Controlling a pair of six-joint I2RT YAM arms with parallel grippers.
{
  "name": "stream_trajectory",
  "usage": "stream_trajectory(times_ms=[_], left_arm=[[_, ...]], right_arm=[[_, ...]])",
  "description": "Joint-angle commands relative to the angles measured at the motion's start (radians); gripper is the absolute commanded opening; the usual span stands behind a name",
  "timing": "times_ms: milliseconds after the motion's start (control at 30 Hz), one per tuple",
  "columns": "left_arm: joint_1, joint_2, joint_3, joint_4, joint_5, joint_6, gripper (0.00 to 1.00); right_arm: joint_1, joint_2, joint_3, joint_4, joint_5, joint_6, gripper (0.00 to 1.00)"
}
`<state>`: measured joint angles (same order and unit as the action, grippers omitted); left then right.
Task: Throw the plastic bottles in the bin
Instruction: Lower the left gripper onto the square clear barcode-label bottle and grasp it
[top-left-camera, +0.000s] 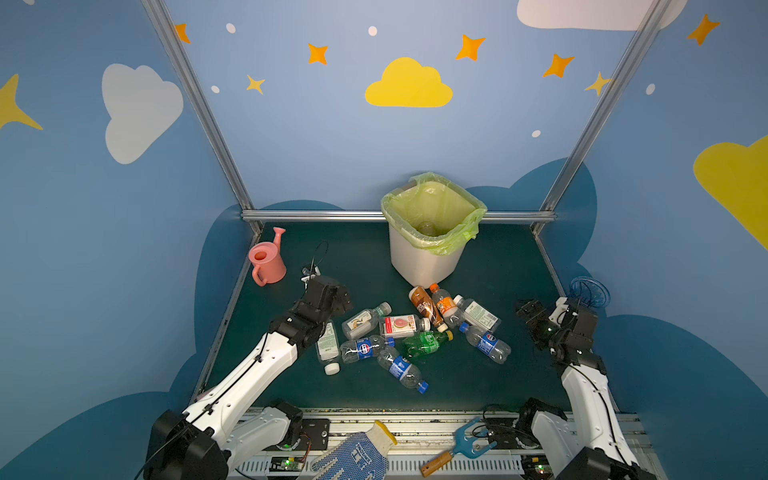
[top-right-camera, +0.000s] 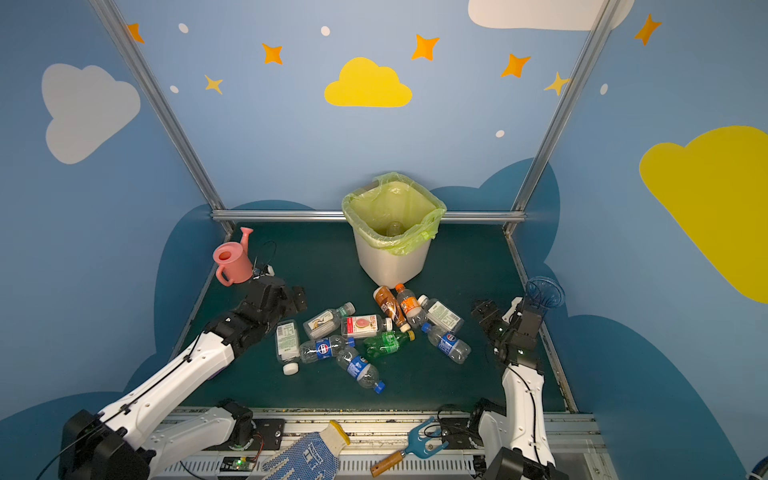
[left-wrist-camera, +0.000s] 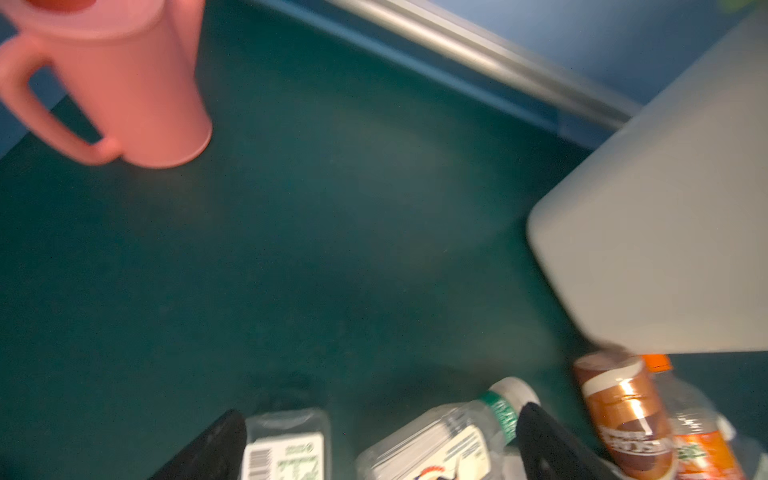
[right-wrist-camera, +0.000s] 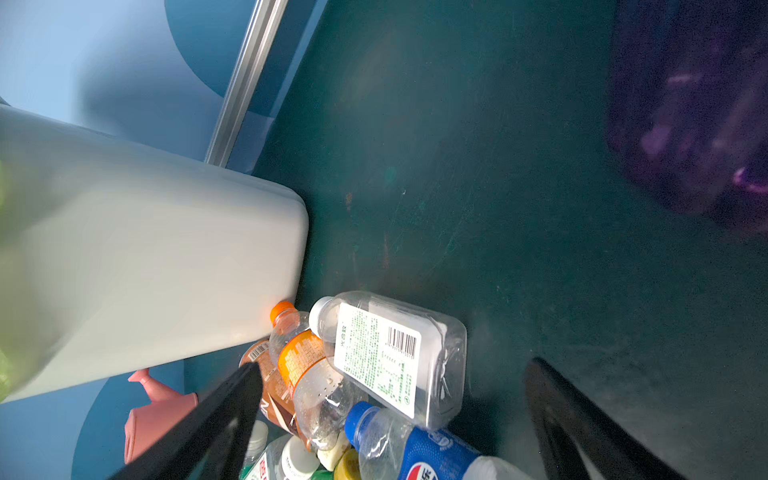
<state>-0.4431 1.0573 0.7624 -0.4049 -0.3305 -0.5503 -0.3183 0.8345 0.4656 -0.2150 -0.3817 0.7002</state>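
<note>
About ten plastic bottles (top-left-camera: 401, 326) lie on their sides in a loose heap in the middle of the green table (top-left-camera: 498, 386), just on the near side of the white bin (top-left-camera: 428, 266). The bin stands at the far middle and has one clear bottle lying at its bottom. The left gripper (top-left-camera: 345, 299) hangs with its jaws spread wide and empty above the left edge of the heap, near the pink watering can (top-left-camera: 268, 266), while the right gripper (top-left-camera: 533, 320), equally wide and empty, hangs to the right of the heap beside a blue vase (top-left-camera: 590, 291).
</note>
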Motion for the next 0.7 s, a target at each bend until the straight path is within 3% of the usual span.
stream_trajectory(times_ms=[0, 233, 667], left_arm=[[-0.002, -0.012, -0.040, -0.101, -0.056, -0.083, 1.00], [-0.017, 0.021, -0.120, -0.175, -0.081, -0.206, 1.00], [-0.017, 0.184, -0.148, -0.109, 0.020, -0.196, 0.98]], right_arm=[[-0.005, 0.005, -0.021, 0.027, 0.018, 0.003, 0.98], [-0.006, 0.030, -0.024, 0.038, 0.023, 0.011, 0.98], [-0.007, 0.072, -0.023, 0.045, 0.017, 0.016, 0.98]])
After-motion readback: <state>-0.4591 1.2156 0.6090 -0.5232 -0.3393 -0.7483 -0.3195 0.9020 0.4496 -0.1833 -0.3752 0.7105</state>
